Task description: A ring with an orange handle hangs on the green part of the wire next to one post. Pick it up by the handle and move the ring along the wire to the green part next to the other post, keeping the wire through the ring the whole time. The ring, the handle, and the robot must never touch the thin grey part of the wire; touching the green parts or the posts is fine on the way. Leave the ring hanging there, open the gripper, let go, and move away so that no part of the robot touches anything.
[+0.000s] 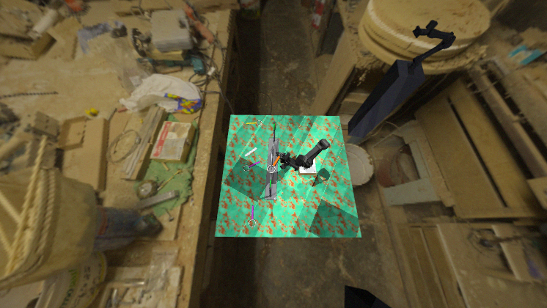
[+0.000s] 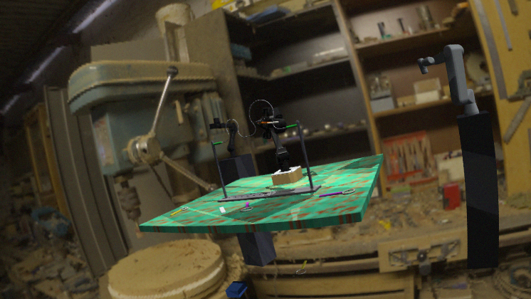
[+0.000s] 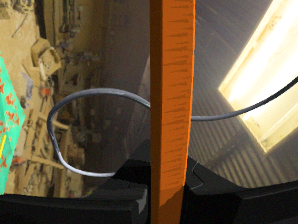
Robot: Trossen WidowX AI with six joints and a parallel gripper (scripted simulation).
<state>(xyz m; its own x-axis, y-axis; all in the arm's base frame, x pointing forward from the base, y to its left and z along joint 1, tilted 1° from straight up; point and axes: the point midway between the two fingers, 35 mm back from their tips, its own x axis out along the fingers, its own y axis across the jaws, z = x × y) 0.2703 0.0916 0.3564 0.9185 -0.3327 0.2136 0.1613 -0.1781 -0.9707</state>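
Observation:
The orange handle [image 1: 276,160] [image 2: 265,122] [image 3: 172,96] is clamped between the fingers of my gripper [image 1: 280,160] [image 2: 268,122] [image 3: 170,219]. Its ring [image 1: 267,169] sits around the middle of the span, over the grey base [image 1: 272,147] [image 2: 267,194]. The thin grey wire [image 2: 260,100] [image 3: 89,94] curls in a loop here and passes behind the handle in the wrist view. The ring's top is out of the wrist view. Green wire ends sit by the left post [image 2: 219,142] and the right post [image 2: 291,126]. I cannot tell whether the ring touches the wire.
Loose spare rings lie on the green table [image 1: 336,214] [image 2: 352,208]: two with purple handles [image 1: 253,164] [image 1: 252,211] [image 2: 329,193], one with a yellow handle [image 1: 251,123] [image 2: 179,211]. A small white piece [image 1: 250,151] lies beside the base. The arm's wooden block [image 2: 287,175] stands behind the base.

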